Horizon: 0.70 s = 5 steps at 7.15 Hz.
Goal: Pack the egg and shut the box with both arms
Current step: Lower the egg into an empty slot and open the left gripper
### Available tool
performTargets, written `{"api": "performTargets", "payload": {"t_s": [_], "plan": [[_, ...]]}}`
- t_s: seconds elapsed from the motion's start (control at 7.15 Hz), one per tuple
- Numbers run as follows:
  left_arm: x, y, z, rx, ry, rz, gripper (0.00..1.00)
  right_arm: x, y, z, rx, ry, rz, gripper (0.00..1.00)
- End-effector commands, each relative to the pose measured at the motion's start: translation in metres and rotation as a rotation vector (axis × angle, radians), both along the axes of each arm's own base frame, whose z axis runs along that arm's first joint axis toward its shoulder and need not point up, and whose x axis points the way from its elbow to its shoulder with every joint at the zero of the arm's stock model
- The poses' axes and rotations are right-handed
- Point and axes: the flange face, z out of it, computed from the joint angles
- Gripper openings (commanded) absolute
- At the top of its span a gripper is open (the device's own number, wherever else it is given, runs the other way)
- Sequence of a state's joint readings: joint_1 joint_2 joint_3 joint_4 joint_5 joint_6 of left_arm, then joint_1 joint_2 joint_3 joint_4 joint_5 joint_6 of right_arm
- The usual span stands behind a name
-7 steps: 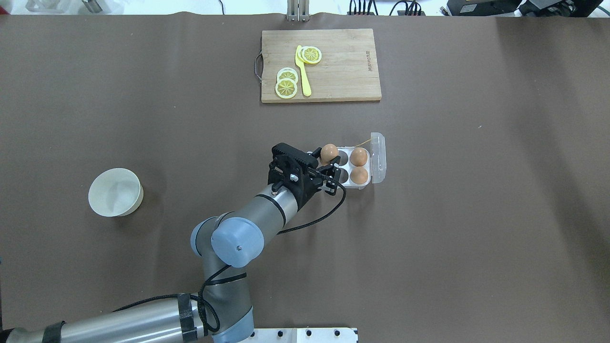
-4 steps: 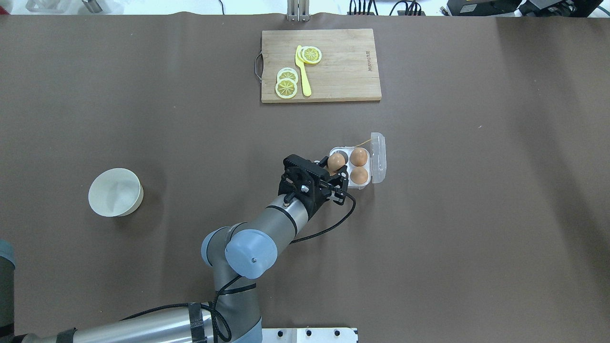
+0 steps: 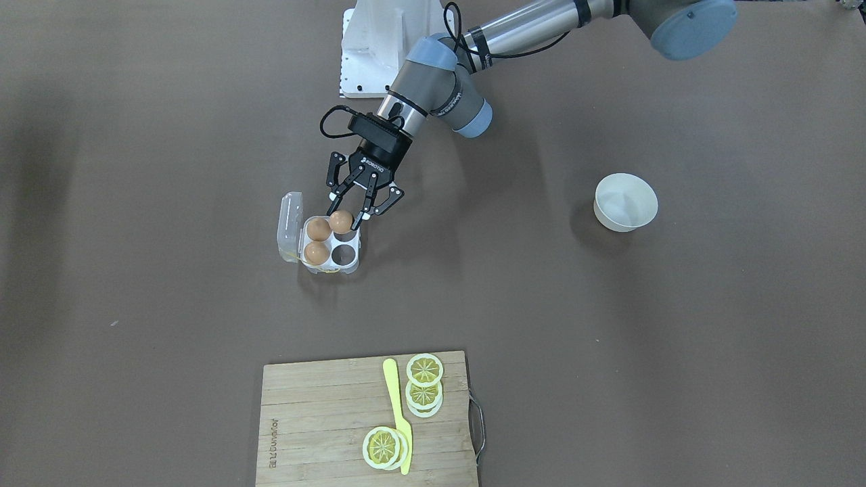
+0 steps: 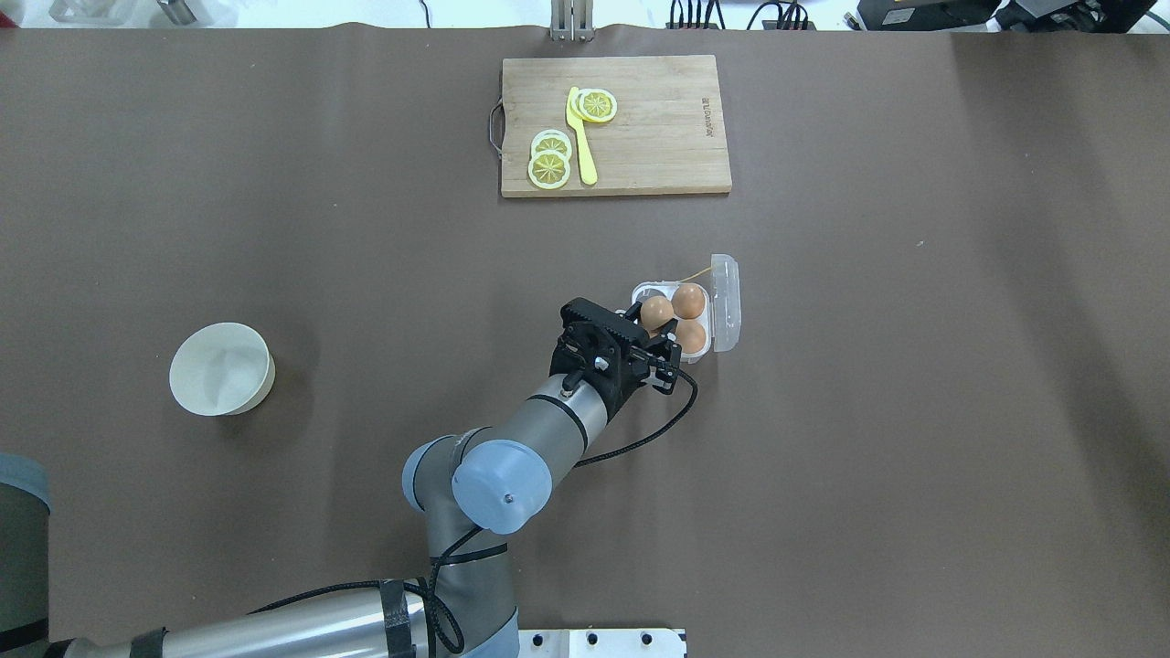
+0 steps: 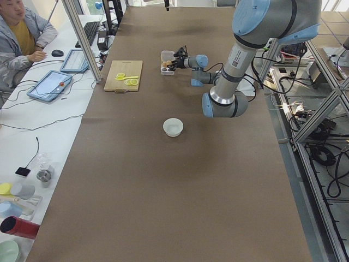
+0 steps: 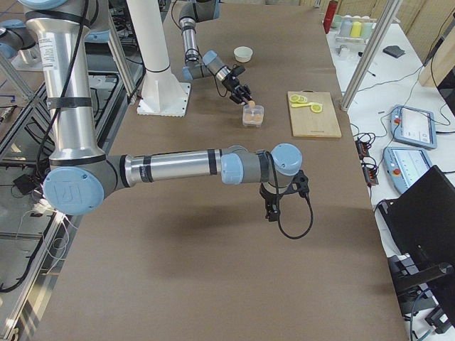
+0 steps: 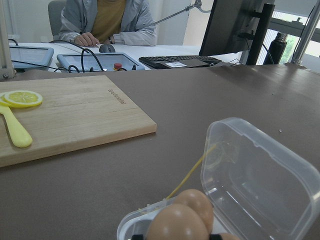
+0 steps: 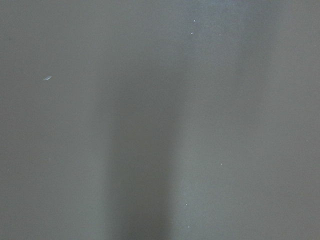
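Observation:
My left gripper (image 4: 651, 327) is shut on the egg (image 4: 655, 312) and holds it at the carton's near cell on the robot's left. The clear egg box (image 4: 643, 291) lies mid-table with its lid (image 4: 725, 302) hinged open to the right. Two other brown eggs (image 4: 688, 301) (image 4: 692, 338) fill the cells beside the lid. In the front view the held egg (image 3: 341, 221) sits between the fingertips (image 3: 365, 213), and two cells are empty. In the left wrist view the egg (image 7: 177, 225) fills the bottom edge. My right gripper (image 6: 271, 212) shows in the left and right side views, well above the table; it is open.
A white bowl (image 4: 221, 368) stands at the left. A wooden cutting board (image 4: 658, 128) with lemon slices (image 4: 549, 169) and a yellow knife (image 4: 582, 146) lies at the far edge. A person (image 5: 19, 38) sits beyond the table. The right wrist view shows only brown table cover.
My left gripper has moved right with the egg, from beside the box's left edge to over its near left cell. The box and its two eggs have not moved.

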<state>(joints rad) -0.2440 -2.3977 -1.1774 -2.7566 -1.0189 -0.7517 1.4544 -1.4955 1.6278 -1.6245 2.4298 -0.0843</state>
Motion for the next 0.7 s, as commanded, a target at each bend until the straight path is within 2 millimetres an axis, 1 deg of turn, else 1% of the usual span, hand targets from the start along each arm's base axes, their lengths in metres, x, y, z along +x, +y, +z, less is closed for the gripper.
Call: {"api": "performTargets", "payload": {"t_s": [0.0, 0.14, 0.28, 0.42, 0.56], "plan": [[0.0017, -0.0003, 0.0003, -0.001, -0.004, 0.001, 0.25, 0.0006, 0.0001, -0.0007, 0.002, -0.002, 0.0, 1.0], [0.0017, -0.0004, -0.0009, -0.001, -0.002, 0.0, 0.49, 0.0006, 0.0001, -0.0007, 0.001, -0.002, 0.001, 1.0], [0.0029, 0.0005, -0.0069, 0.001, 0.003, 0.001, 0.74, 0.0005, -0.0006, -0.0022, 0.004, -0.002, 0.001, 1.0], [0.0026, 0.0008, -0.0078, 0.002, 0.006, 0.004, 0.91, 0.0006, 0.0, -0.0015, 0.003, -0.002, 0.001, 1.0], [0.0026, 0.0008, -0.0067, 0.001, 0.005, 0.004, 0.94, 0.0005, -0.0006, -0.0015, 0.003, -0.002, 0.001, 1.0]]}}
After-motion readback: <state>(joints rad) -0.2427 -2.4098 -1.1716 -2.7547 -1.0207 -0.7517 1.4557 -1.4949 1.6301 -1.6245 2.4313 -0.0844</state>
